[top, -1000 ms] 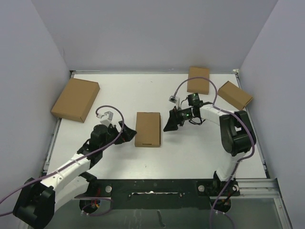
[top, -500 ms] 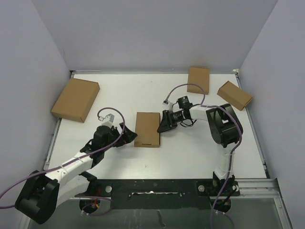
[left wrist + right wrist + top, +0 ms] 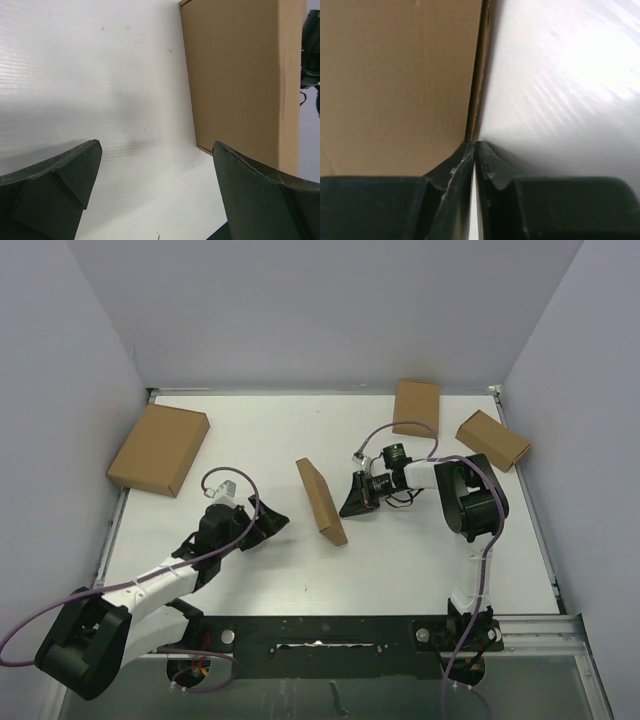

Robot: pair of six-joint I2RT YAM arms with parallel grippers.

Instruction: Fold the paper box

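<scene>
Box (image 3: 321, 502) is mid-worktop (image 3: 400, 550), tipped up on one long edge, its broad brown face leaning towards the left arm. It stands between the two hands.

Right hand (image 3: 352, 502) is tucked in just beside the box's right side. On the right wrist view that hand (image 3: 475, 146) is clenched, fingertips pressed together right at the foot of the box (image 3: 395, 75), where the cardboard meets the white surface. Whether any cardboard is nipped between them, I can't tell.

Left hand (image 3: 272, 521) sits low on the worktop, short of the box and not touching it. From its own camera the left hand (image 3: 155, 150) is released, fingers spread wide with bare white worktop between them, and the box (image 3: 240, 80) stands ahead and to the right, one near corner down on the surface.

Big box (image 3: 158, 448) lies at the far left edge. Two small boxes (image 3: 416, 407) (image 3: 492, 439) lie at the far right, well apart from the action.
</scene>
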